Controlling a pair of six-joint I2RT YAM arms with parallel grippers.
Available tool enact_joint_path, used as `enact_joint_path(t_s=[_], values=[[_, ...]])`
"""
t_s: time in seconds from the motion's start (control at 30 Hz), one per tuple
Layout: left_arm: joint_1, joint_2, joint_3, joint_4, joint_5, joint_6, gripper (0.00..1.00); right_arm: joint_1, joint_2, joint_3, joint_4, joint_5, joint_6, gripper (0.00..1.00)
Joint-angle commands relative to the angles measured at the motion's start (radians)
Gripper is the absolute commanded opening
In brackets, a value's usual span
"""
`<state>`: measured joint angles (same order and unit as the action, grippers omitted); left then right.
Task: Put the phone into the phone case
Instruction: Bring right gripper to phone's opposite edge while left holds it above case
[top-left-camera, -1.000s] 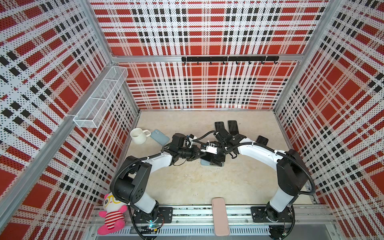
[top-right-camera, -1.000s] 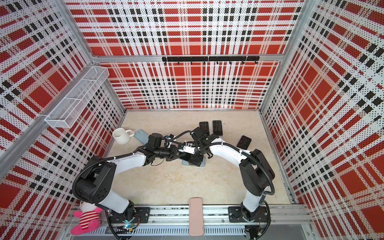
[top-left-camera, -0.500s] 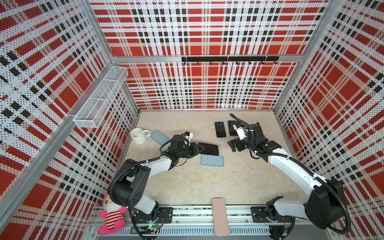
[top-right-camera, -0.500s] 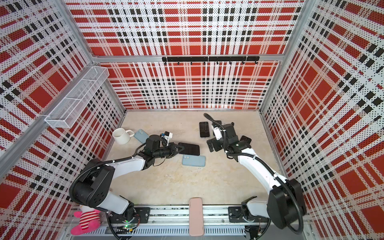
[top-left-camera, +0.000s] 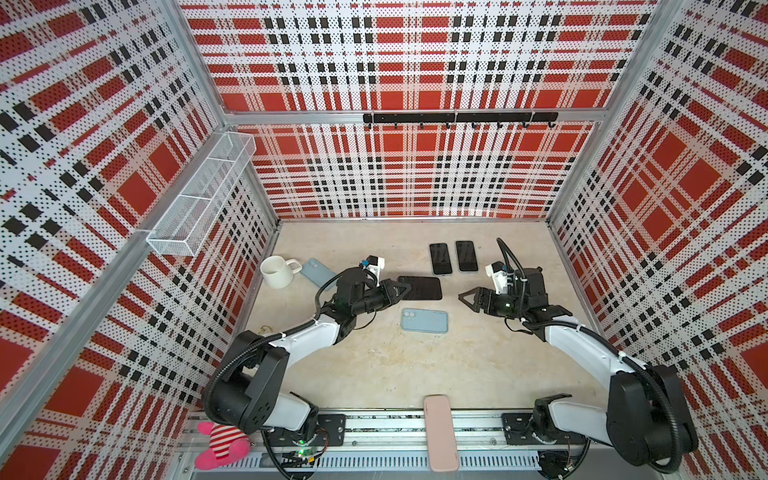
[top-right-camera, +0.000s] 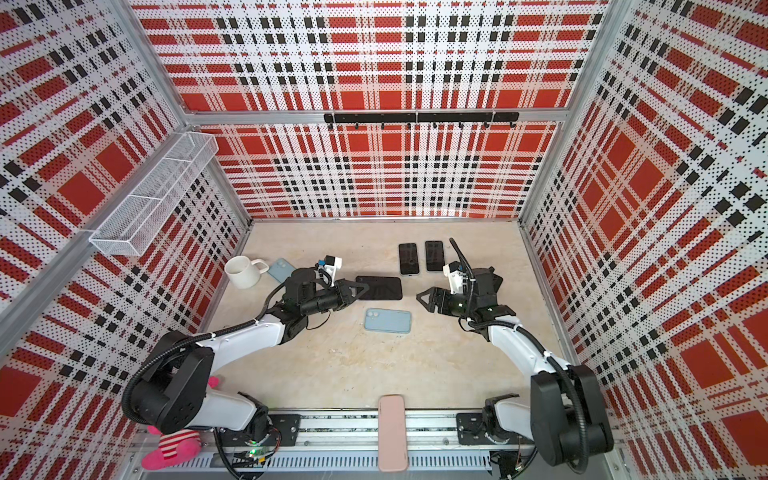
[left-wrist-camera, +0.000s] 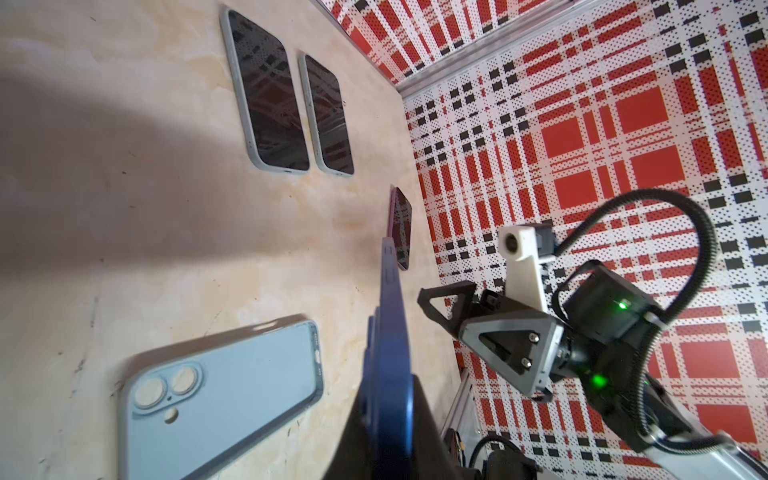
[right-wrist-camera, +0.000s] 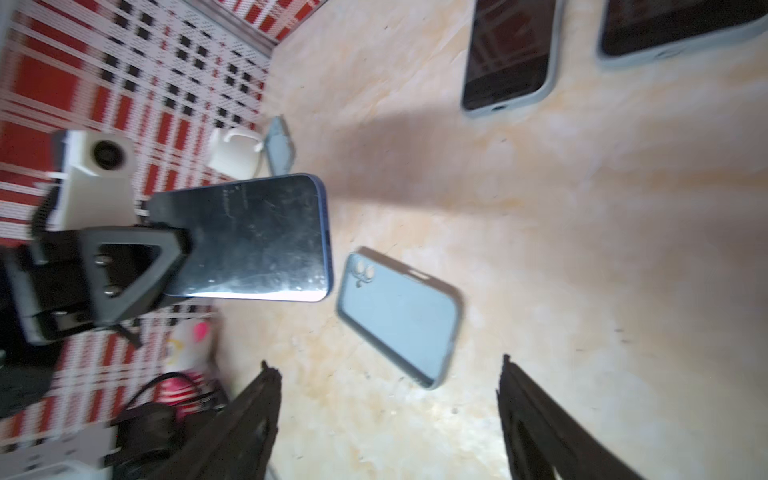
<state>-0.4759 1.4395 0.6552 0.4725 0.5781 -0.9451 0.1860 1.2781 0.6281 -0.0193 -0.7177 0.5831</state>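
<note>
1. Both grippers were bunched over the middle of the floor a second ago. Now the right gripper (top-left-camera: 464, 298) has backed off to the right of centre, and the left gripper (top-left-camera: 400, 291) alone carries the phone (top-left-camera: 422, 288), just left of centre in both top views.
2. My left jaws are clamped on one short end of the phone, so most of its body sticks out free. I judge this leaves the far end clear to go into the case first.
3. My right fingers stand wide apart with nothing between them, pointing back at the phone. I read that as waiting to steady or press.
4. The pale blue phone case (top-left-camera: 424, 321) lies flat just below the phone in the top views, apart from it and seemingly hollow side up.
5. From the top views the phone could pass for lying on the floor. The right wrist view shows its dark glass face (right-wrist-camera: 257, 237) held clear above the floor, and the left wrist view shows it edge-on (left-wrist-camera: 388, 353).
6. The left wrist view also shows another dark phone (left-wrist-camera: 401, 226) by the wall. I cannot find it in the top views, where my right arm covers that patch.
</note>
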Motion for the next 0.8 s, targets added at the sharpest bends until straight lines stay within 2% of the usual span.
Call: enact_joint_path(t_s=[0.0,0.07,0.17,0.3,0.43,0.53,0.67,0.77], values=[[-0.009,-0.005,-0.018,0.126,0.086,-0.035,0.00,-0.006,0.051,-0.034,0.282,-0.250,0.192,0.78],[-0.010,0.000,-0.031,0.178,0.110,-0.061,0.00,-0.006,0.074,-0.050,0.364,-0.274,0.239,0.76],[-0.011,0.021,-0.050,0.267,0.144,-0.117,0.00,-0.006,0.116,-0.046,0.399,-0.307,0.246,0.74],[-0.019,0.052,-0.054,0.315,0.166,-0.143,0.00,-0.005,0.174,-0.061,0.545,-0.361,0.323,0.71],[-0.026,0.086,-0.050,0.333,0.203,-0.166,0.00,-0.002,0.261,-0.013,0.480,-0.395,0.240,0.69],[-0.027,0.097,-0.060,0.376,0.221,-0.202,0.00,0.008,0.309,0.008,0.509,-0.425,0.245,0.61],[-0.029,0.108,-0.070,0.379,0.212,-0.201,0.00,0.027,0.319,-0.001,0.635,-0.448,0.322,0.48],[-0.023,0.126,-0.086,0.394,0.221,-0.206,0.00,0.032,0.340,-0.012,0.696,-0.464,0.366,0.42]])
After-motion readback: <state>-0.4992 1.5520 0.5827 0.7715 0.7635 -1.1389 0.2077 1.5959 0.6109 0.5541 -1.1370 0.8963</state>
